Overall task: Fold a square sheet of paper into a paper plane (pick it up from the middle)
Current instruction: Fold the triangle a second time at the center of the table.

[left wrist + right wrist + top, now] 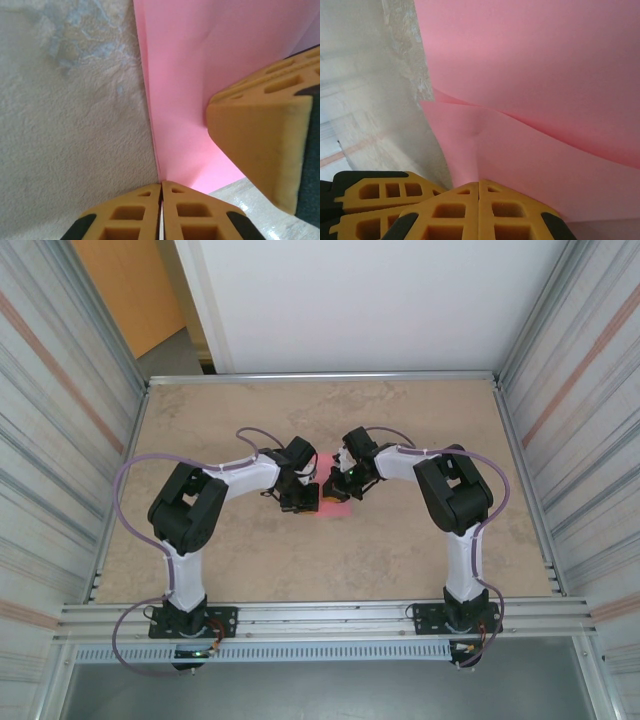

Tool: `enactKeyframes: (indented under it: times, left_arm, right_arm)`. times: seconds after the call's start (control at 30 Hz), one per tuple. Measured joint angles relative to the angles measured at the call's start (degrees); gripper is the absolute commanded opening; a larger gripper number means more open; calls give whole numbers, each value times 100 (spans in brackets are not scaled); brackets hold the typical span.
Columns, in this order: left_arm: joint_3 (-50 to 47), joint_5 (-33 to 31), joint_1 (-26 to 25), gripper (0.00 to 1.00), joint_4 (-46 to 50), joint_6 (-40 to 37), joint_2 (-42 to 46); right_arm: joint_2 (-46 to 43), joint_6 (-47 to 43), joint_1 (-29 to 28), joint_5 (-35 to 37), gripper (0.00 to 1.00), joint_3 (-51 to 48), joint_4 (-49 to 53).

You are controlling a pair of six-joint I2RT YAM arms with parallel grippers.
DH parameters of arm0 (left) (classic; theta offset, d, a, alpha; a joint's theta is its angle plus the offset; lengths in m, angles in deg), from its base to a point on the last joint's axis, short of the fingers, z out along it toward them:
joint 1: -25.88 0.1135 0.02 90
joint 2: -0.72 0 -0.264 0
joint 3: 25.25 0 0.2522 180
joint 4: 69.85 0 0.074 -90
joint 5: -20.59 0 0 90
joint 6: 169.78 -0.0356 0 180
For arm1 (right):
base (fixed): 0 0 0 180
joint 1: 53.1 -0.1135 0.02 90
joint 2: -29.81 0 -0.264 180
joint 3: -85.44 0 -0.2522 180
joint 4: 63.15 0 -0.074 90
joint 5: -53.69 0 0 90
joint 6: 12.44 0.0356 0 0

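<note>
Two arms [240, 477] meet over the middle of the tabletop [250, 560], where the pink sheet of paper [338, 504] lies between them. The left tool [161, 184] is pinched fully closed on the sheet's edge, fingers pressed flat together. The right tool [479, 182] is clamped just as tight on a raised, buckled layer of the same sheet, close beside the left tool.

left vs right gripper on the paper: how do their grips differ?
The left gripper pinches the paper at a smooth, flat edge; the right gripper pinches where it buckles into two layers. Left reaches in from the left, right from the right. Both are shut on the paper, close together.
</note>
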Motion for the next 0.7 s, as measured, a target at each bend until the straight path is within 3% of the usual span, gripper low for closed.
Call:
enactKeyframes:
  times: [0.5, 0.7]
  left_arm:
    - [-26, -7, 26, 9, -20, 120, 39]
    - [-297, -125, 26, 8, -157, 330, 531]
  right_arm:
    - [-31, 177, 31, -59, 3, -304, -498]
    - [-74, 216, 59, -74, 3, -435, -704]
